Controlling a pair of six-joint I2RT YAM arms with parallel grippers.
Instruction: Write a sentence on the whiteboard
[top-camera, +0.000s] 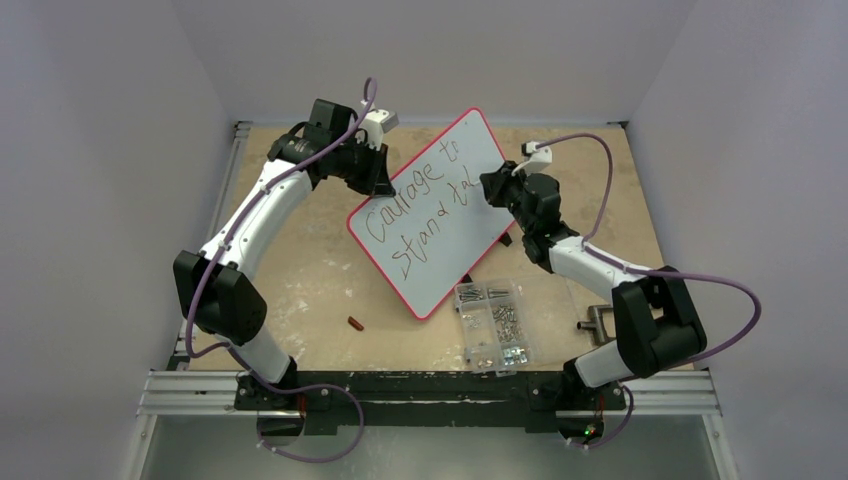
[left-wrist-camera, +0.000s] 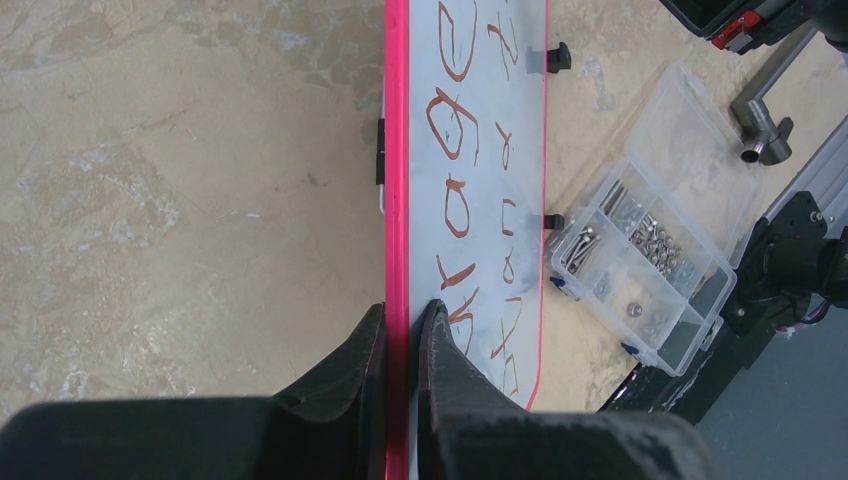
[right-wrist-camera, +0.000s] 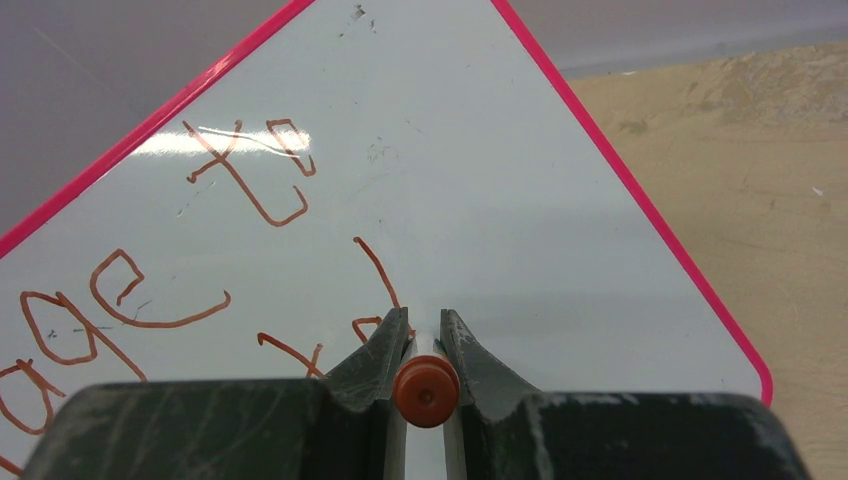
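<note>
The whiteboard (top-camera: 440, 235), white with a pink rim, stands tilted up off the table. My left gripper (top-camera: 378, 172) is shut on its upper left rim; in the left wrist view the fingers (left-wrist-camera: 445, 360) pinch the pink rim (left-wrist-camera: 397, 200). The sentence (top-camera: 425, 205) reads "Courage to" over "stand tal" in brown marker, and it also shows in the right wrist view (right-wrist-camera: 240, 180). My right gripper (top-camera: 497, 187) is shut on a marker (right-wrist-camera: 426, 392) with a brown end, its tip against the whiteboard (right-wrist-camera: 480, 180) at the end of the second line.
A clear compartment box of screws (top-camera: 492, 325) lies near the board's lower corner, also in the left wrist view (left-wrist-camera: 650, 240). A small brown marker cap (top-camera: 356, 322) lies on the table. A metal T-handle tool (top-camera: 597, 322) lies by the right arm.
</note>
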